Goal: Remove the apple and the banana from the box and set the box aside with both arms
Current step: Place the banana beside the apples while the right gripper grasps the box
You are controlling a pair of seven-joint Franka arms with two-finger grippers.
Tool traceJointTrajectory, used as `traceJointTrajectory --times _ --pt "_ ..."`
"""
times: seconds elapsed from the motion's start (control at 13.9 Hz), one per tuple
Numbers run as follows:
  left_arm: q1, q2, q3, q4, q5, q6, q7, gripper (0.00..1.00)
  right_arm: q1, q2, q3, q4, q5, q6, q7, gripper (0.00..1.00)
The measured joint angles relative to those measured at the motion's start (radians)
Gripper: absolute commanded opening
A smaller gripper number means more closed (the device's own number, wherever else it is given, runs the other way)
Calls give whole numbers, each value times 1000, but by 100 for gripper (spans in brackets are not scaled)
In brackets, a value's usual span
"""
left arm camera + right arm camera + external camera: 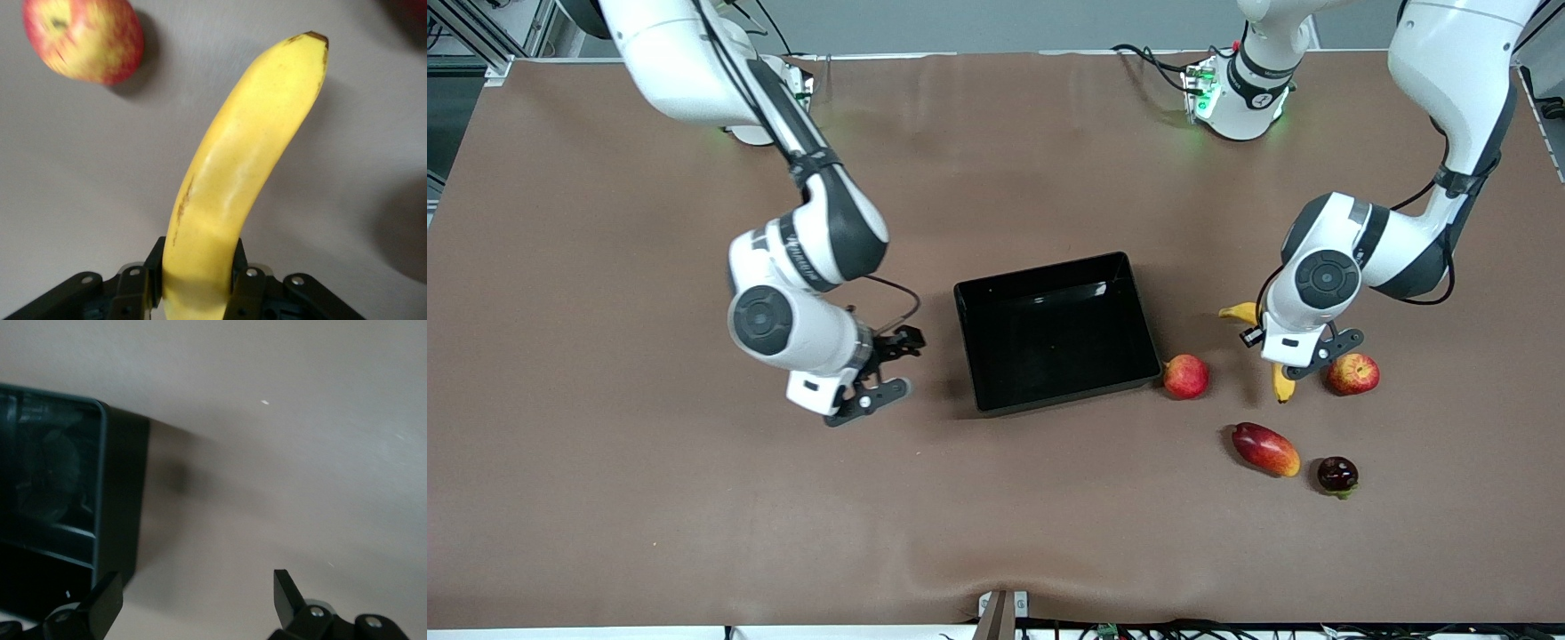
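Note:
My left gripper [1288, 360] [198, 267] is shut on the yellow banana [1282, 384] [240, 173], gripping it across its middle and holding it up clear of the table. The apple [1352, 373] [83, 40], red with yellow patches, lies right beside the banana, toward the left arm's end. The glossy black box [1049, 271] [120, 493] sits mid-table with nothing in it. My right gripper [903, 363] [197, 587] is open, well above bare table just beside the box wall at the right arm's end.
A pinkish-red round fruit [1185, 376] rests against the box's corner toward the left arm. Nearer the front camera lie an oval red-and-yellow fruit [1265, 449] and a small dark red fruit [1337, 474]. The table is brown matting [694, 498].

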Motion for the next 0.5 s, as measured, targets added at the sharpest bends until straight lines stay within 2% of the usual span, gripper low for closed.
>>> traceJointTrajectory --times 0.22,0.29,0.43,0.5 --pt "24 48 1 -20 0 54 0 0 90 44 3 0 29 99 106 100" --pt "30 65 2 -20 1 70 0 8 128 56 3 1 30 115 144 100" --pt "45 89 0 -20 10 92 0 100 195 73 2 1 30 130 221 100" --pt "50 93 0 -18 14 95 0 100 219 79 0 1 30 130 241 100"
